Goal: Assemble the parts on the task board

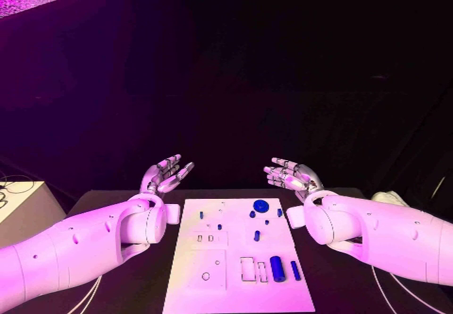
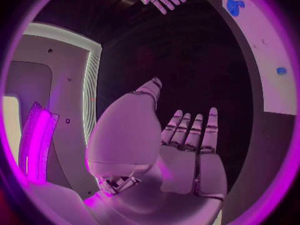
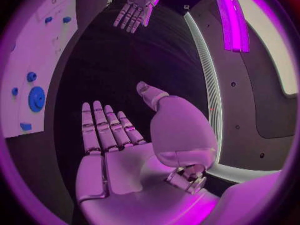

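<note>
Where the black table [image 1: 141, 288] lies nearest the robot, the white task board [image 1: 236, 288] runs lengthwise down its middle, and the blue parts lie on it. Closest on the board, toward its right side, a thick blue cylinder [image 1: 277, 268] lies beside a thinner blue bar [image 1: 295, 270], with pale rectangular slots just to their left. Farther up, small blue pegs [image 1: 256, 235] are scattered around the board's middle, and a round blue disc [image 1: 260, 206] sits near its far edge. Both white arms flank the board. Beyond the far corners, the left hand [image 1: 166, 175] is raised off the table with its fingers spread apart and nothing in them, and the right hand [image 1: 292, 175] is likewise lifted, fingers apart and holding nothing. Neither hand touches the board or any part.
</note>
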